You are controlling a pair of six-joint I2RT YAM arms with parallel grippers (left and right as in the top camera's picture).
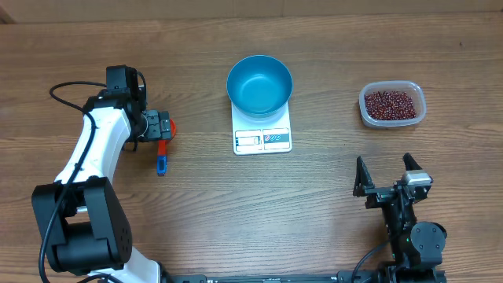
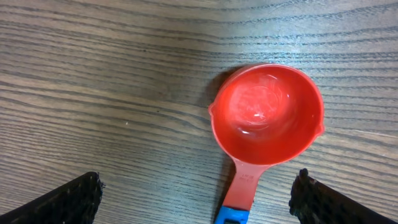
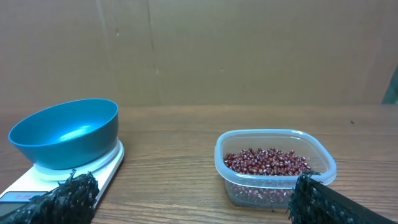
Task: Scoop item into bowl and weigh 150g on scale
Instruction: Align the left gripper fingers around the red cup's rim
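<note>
1. While the overhead view lays out the whole bench (image 1: 314,228), it hides most of the scoop's (image 1: 163,149) red cup under the left arm (image 1: 98,145). Only the handle, its blue end and the cup's right edge show.
2. Seen from the left wrist, the scoop lies flat on the wood with its cup empty and facing up. The left jaws stand wide open to either side of it and touch nothing.
3. From above, the bowl (image 1: 259,84) sits on the scale (image 1: 262,135) and covers its far part (the display panel stays bare). The bowl is empty.
4. Only the right wrist view gives the side profile. It shows the beans (image 3: 266,162) lying low in a clear tub (image 3: 323,163), well below its rim, and a brown board (image 3: 249,50) standing behind the bench.
5. Overhead, the tub stands right of the scale, well apart from it.
6. The right jaws are spread fully and hold nothing. They sit about midway between the bench's front and back edges, with the tub beyond them.
</note>
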